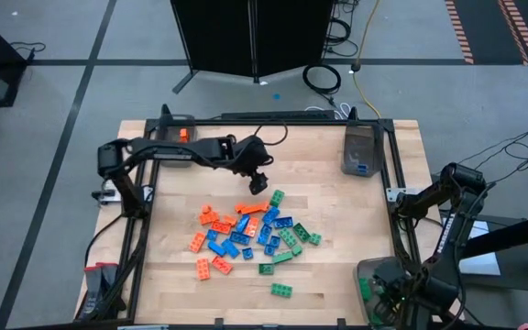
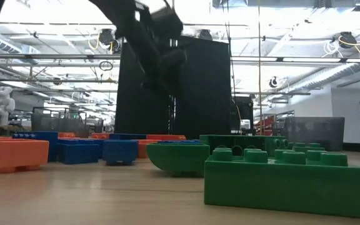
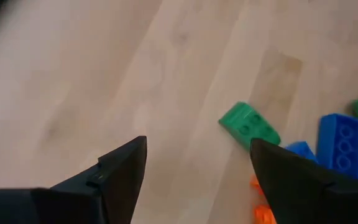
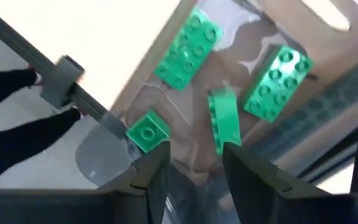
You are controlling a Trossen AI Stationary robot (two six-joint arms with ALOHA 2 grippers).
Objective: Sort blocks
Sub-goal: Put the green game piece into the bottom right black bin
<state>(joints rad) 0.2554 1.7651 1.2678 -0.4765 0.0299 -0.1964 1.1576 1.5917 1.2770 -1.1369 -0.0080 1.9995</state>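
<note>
Nearest brick: in your low view a large green block (image 2: 286, 177) fills the lower right of the frame, studs up, flat on the bench (image 2: 92, 200).
Behind it: a curved green block (image 2: 179, 156) at centre, then blue blocks (image 2: 119, 150) and an orange block (image 2: 14, 154) at the left edge.
Main pile: from above, your blocks (image 1: 250, 234) lie scattered at the middle of the frame, orange toward the left, blue in the centre, green toward the right; one green block (image 1: 281, 290) lies apart, lower down.
Left tool (image 1: 258, 181): it hangs just above the pile's upper edge, fingers (image 3: 120, 171) spread with nothing between them; a green block (image 3: 248, 124) lies on the wood just ahead.
Right tool (image 4: 194, 163): at the lower right of the overhead frame, over a translucent grey bin (image 1: 374, 275); its fingers stand apart, gripping nothing.
Bin contents: you have four green blocks (image 4: 188, 48) lying inside.
Other bins: one at upper left holds an orange block (image 1: 182, 134), one at upper right holds a blue block (image 1: 363, 168).
</note>
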